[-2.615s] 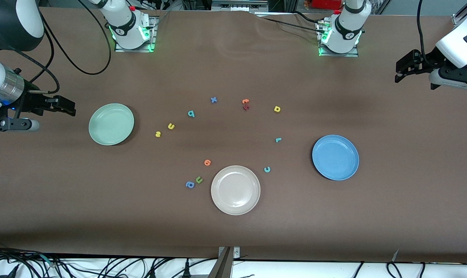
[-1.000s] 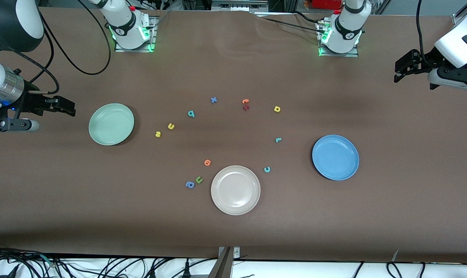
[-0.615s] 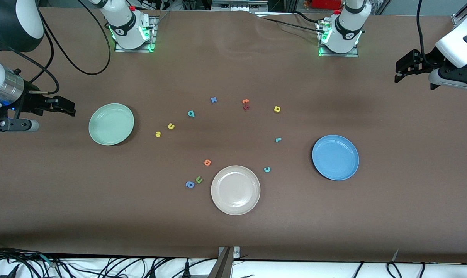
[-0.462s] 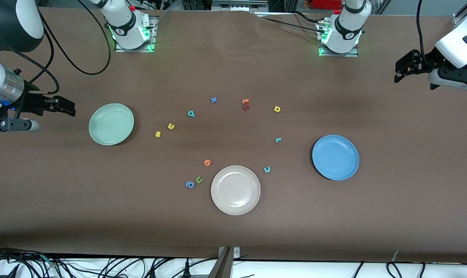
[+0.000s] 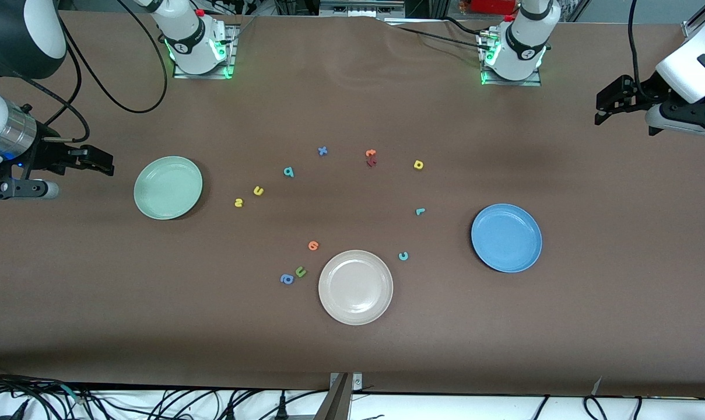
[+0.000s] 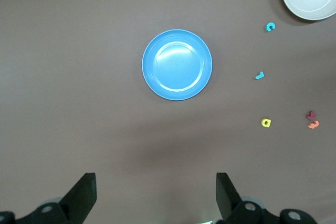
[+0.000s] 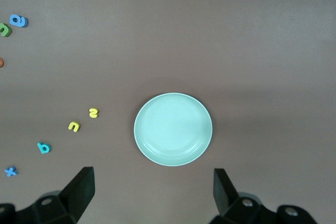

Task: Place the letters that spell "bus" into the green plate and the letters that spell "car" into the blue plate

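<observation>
The green plate (image 5: 167, 187) (image 7: 172, 129) lies empty toward the right arm's end. Beside it are the yellow "s" (image 5: 238, 202) (image 7: 93, 113), yellow "u" (image 5: 258, 191) (image 7: 74, 126) and teal "b" (image 5: 288, 171) (image 7: 44, 147). The blue plate (image 5: 506, 237) (image 6: 177, 64) lies empty toward the left arm's end, with the teal "c" (image 5: 403, 255) (image 6: 270, 27), teal "r" (image 5: 420, 211) (image 6: 259, 75) and yellow "a" (image 5: 418, 165) (image 6: 266, 123) nearby. My right gripper (image 5: 108, 164) (image 7: 153, 190) hangs open and empty over bare table beside the green plate. My left gripper (image 5: 600, 111) (image 6: 156, 192) hangs open and empty over bare table beside the blue plate.
A cream-white plate (image 5: 355, 287) lies mid-table, nearest the front camera. Beside it are an orange letter (image 5: 313, 245), a green "u" (image 5: 300, 271) and a blue letter (image 5: 286, 279). A blue "x" (image 5: 322, 151) and orange and dark red letters (image 5: 371, 157) lie farther back.
</observation>
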`<action>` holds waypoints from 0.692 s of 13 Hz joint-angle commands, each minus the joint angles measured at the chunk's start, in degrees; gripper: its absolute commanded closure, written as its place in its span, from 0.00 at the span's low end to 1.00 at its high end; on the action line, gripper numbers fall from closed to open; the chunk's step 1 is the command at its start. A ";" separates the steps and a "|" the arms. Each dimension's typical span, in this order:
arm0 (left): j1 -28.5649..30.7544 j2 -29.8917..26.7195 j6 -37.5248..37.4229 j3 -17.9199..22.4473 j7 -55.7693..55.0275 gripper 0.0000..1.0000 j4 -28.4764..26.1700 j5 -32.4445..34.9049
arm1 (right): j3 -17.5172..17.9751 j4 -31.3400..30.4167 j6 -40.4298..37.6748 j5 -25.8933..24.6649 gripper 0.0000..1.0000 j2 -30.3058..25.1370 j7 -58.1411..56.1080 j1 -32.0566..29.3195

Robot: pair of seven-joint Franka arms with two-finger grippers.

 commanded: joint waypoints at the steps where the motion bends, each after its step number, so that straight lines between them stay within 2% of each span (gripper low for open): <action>1: 0.38 0.68 -0.83 0.03 1.35 0.00 0.77 0.23 | -0.12 -0.30 -0.31 0.20 0.00 -0.34 0.14 0.00; 9: -0.23 1.12 -1.01 -0.06 1.36 0.00 0.77 0.85 | -0.12 -0.30 -0.40 0.20 0.01 -0.34 0.23 0.00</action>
